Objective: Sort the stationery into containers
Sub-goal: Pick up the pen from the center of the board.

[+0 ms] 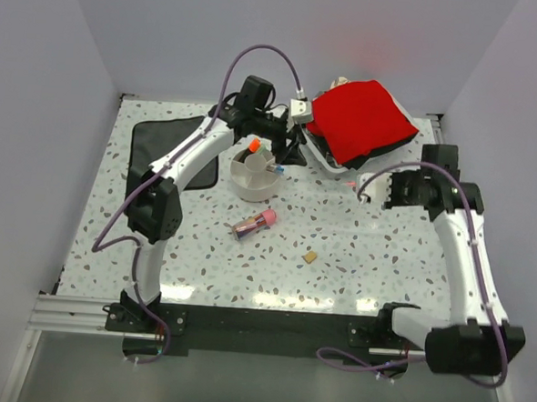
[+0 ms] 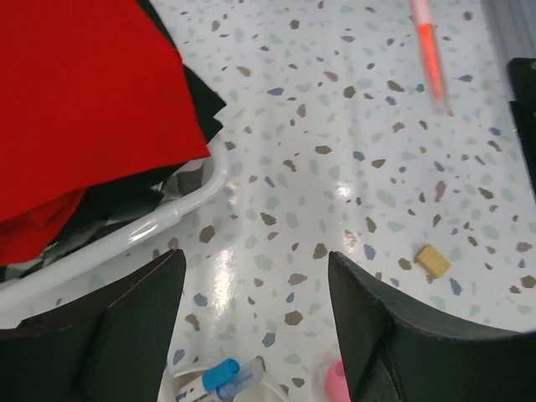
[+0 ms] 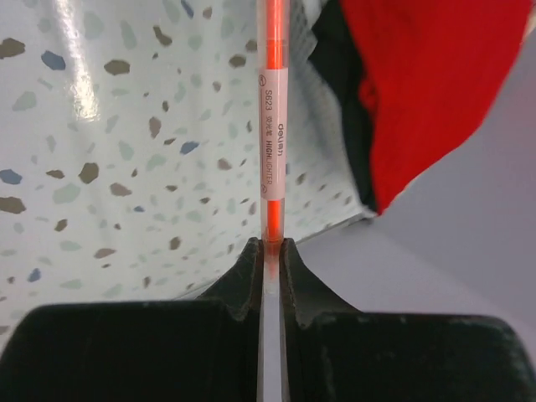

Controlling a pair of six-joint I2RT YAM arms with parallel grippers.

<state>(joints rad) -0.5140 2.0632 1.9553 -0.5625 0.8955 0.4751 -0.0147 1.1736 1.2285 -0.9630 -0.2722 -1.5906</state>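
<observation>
My right gripper is shut on a slim orange highlighter with a white label, which points away from the jaws over the table near the tray. In the top view that gripper is at the right of the table. The round off-white bowl holds an orange-and-black highlighter and blue-tipped pens. My left gripper hangs open just past the bowl with nothing between its fingers. A pink-capped stick and a small tan eraser lie on the table.
A white tray with a red cloth over black fabric stands at the back right. A black cloth lies at the back left. The left wrist view shows the tray rim, the eraser and the orange highlighter.
</observation>
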